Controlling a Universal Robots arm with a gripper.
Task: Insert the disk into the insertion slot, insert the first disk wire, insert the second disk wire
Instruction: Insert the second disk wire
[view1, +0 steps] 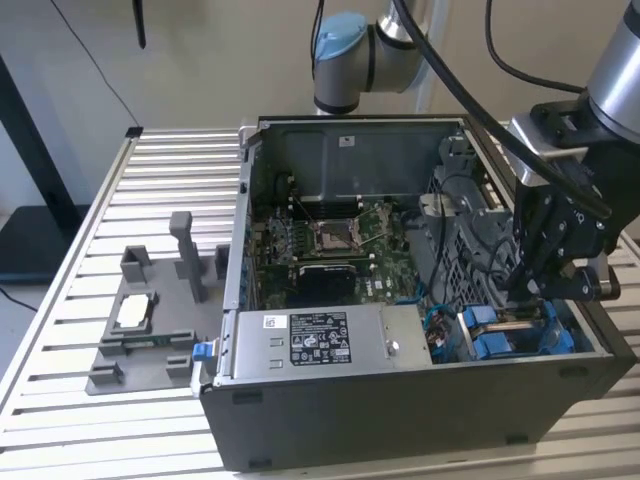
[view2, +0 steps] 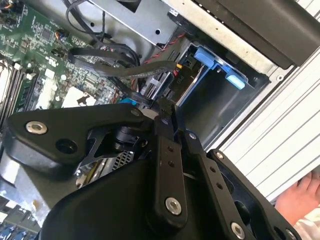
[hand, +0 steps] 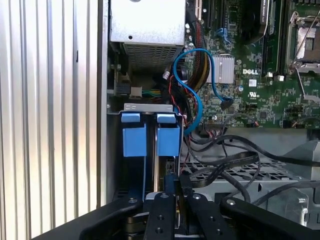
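The exterior view looks down into the open computer case (view1: 420, 400) from outside; both wrist views hang close above its blue drive carriers (hand: 150, 140).

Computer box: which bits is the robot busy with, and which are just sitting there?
Busy with: claw, disk in blue carrier, drive cage.
Just sitting: power-supply box, motherboard, grey holder outside the case.

White sticker (view1: 318, 338) on PSU box (view1: 395, 340) (print too small), legible txt: "DELL" on motherboard
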